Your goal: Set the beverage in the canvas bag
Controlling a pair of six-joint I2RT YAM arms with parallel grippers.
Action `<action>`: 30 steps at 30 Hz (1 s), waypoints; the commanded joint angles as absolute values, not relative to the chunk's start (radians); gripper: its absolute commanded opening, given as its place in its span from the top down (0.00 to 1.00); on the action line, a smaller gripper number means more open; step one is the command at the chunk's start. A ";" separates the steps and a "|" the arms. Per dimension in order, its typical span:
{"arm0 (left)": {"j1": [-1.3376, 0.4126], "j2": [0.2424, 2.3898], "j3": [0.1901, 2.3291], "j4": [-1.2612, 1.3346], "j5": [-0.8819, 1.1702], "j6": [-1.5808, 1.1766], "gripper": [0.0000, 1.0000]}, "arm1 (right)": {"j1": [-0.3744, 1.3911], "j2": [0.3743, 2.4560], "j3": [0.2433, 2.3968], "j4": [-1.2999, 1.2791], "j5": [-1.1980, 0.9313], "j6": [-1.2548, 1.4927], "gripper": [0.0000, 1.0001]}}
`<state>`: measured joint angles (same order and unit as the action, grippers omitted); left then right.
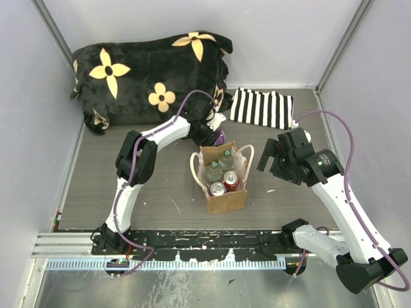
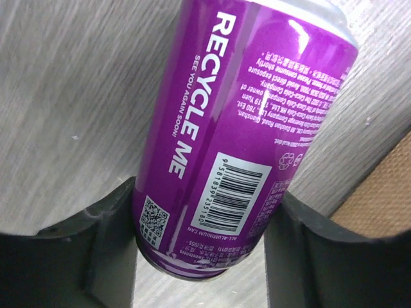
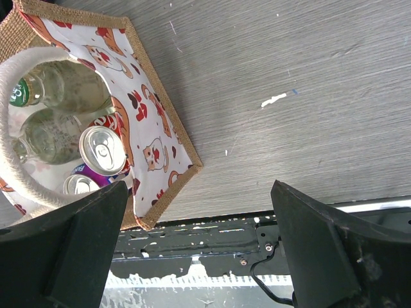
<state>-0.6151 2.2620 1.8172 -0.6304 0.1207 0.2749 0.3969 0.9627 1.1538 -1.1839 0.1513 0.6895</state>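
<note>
Table [image 1: 160, 186]: grey wood-grain top, with the canvas bag standing about in its middle.
Blanket [image 1: 148, 70]: black plush with yellow flowers, bunched up well behind the bag and off to its left.
Striped cloth [image 1: 262, 109]: black and white, lying flat behind the bag and a little to its right.
Canvas bag [image 1: 226, 199]: tan, boxy and upright, with its mouth open. It has a pale loop handle [image 1: 194, 168] on each side and a printed lining inside.
Right hand [image 3: 199, 256]: up off the table just to the right of the bag, fingers spread wide with nothing between them.
Left hand [image 2: 205, 218]: down just behind the bag, one finger on each side of the purple can. Both fingers sit close against the can, but I cannot tell if they are squeezing it.
Bottles [image 1: 225, 160]: two clear ones in the back half of the bag.
Cans [image 1: 218, 188]: two in the front half of the bag, silver tops up.
Purple can [image 2: 244, 115]: outside the bag, just behind its back wall, between the left fingers.
</note>
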 commanded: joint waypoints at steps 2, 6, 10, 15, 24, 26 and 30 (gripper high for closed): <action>-0.612 2.260 1.798 -0.626 0.132 0.277 0.76 | 0.396 0.947 1.170 -1.164 0.145 0.697 0.00; -0.606 2.216 1.772 -0.644 0.109 0.287 0.99 | 0.396 0.936 1.150 -1.152 0.139 0.703 0.00; -0.575 2.141 1.771 -0.716 0.093 0.306 1.00 | 0.396 0.925 1.136 -1.145 0.135 0.707 0.00; -0.522 2.022 1.765 -0.853 0.080 0.360 1.00 | 0.396 0.915 1.125 -1.137 0.130 0.704 0.00; -0.496 1.804 1.664 -1.040 0.048 0.487 1.00 | 0.396 0.886 1.082 -1.105 0.107 0.710 0.00; -0.495 1.771 1.630 -1.061 0.056 0.495 1.00 | 0.396 0.876 1.075 -1.103 0.105 0.709 0.00; -0.495 1.717 1.541 -1.064 0.071 0.472 1.00 | 0.396 0.849 1.059 -1.103 0.097 0.718 0.00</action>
<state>-0.4931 1.7798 1.6085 -1.0275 0.0521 0.4614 0.3969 0.8886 1.0630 -1.1378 0.1066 0.7025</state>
